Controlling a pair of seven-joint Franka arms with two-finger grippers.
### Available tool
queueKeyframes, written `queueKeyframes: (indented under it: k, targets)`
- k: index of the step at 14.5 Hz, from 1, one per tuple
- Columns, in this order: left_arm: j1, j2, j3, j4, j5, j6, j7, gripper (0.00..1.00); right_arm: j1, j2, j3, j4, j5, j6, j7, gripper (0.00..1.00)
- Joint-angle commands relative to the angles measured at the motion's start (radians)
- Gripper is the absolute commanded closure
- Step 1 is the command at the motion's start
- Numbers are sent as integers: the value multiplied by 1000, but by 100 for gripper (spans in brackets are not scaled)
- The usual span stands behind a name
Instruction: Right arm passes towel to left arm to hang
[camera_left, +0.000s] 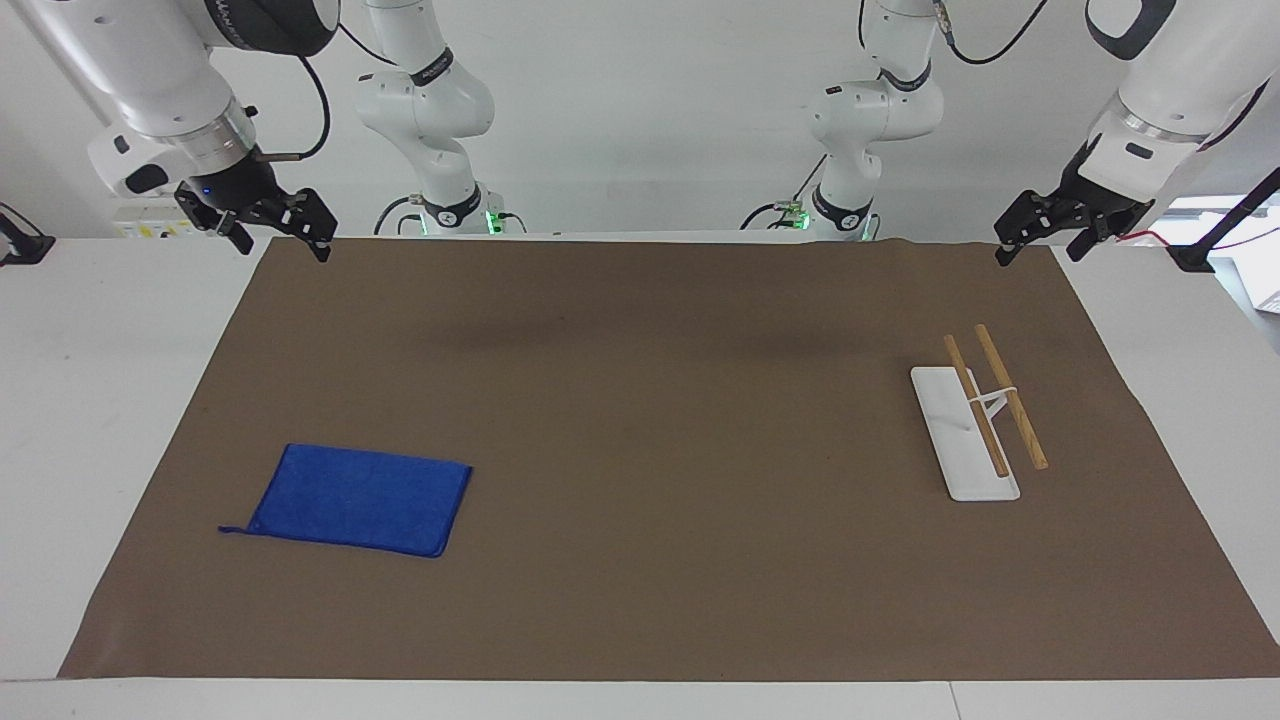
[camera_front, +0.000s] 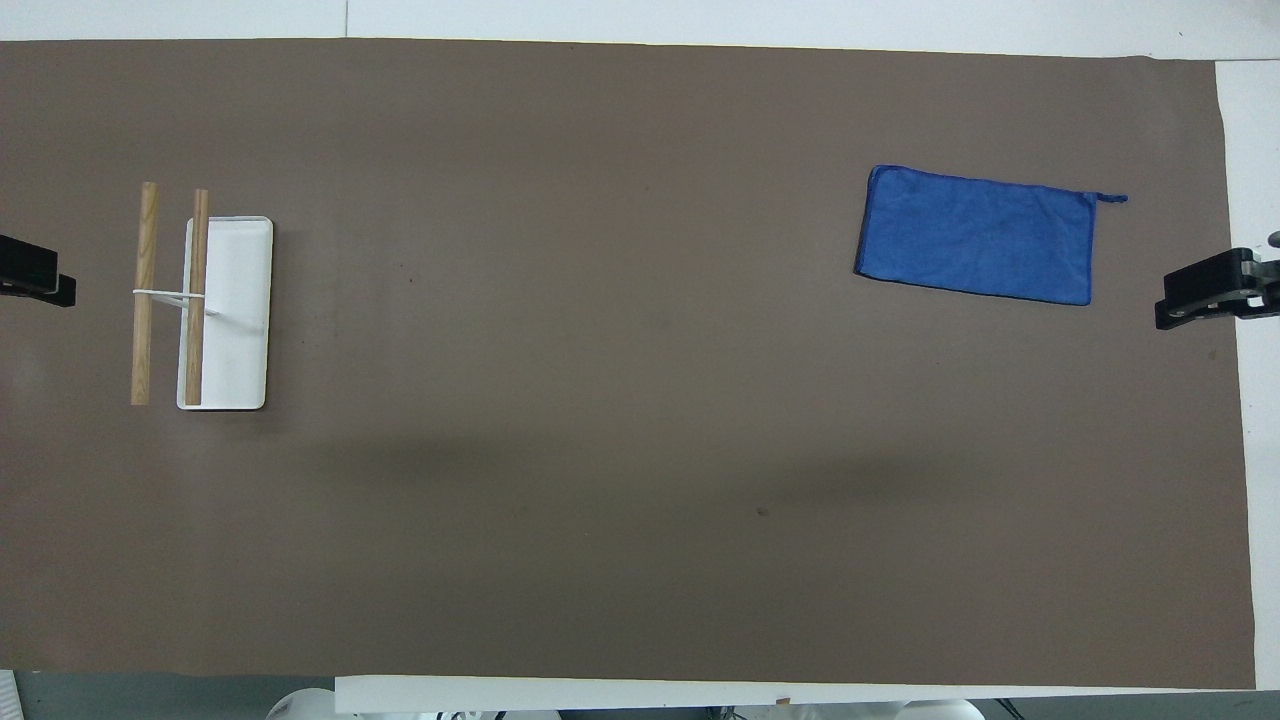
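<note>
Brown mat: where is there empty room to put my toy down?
The widest bare patch of the brown mat lies between the blue towel and the white rack with two wooden bars. The strip nearest the robots is bare too, and both tools hang by the mat's left and right ends, right tool and left tool, open.

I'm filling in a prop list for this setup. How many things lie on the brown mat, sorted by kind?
Blue towel: 1
White rack with two wooden rails: 1
Total: 2
Both lie on the mat; the open right gripper and open left gripper hang by the middle of its left and right edges, holding nothing.
</note>
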Motion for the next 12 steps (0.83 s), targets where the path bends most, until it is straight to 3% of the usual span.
queueKeyframes:
  k: [1, 7, 10, 12]
  targets:
    - [7, -7, -4, -5, -6, -10, 2, 0, -18, -24, 6, -33, 19, 19, -33, 0]
    - [7, -7, -4, -5, -6, -10, 2, 0, -19, -24, 6, -34, 16, 34, -50, 0]
    - [7, -7, -4, -5, -6, -10, 2, 0, -11, -10, 8, -116, 18, 243, -80, 0]
    - [7, -7, -4, -5, -6, -10, 2, 0, -13, 90, 8, -138, 18, 354, -77, 0]
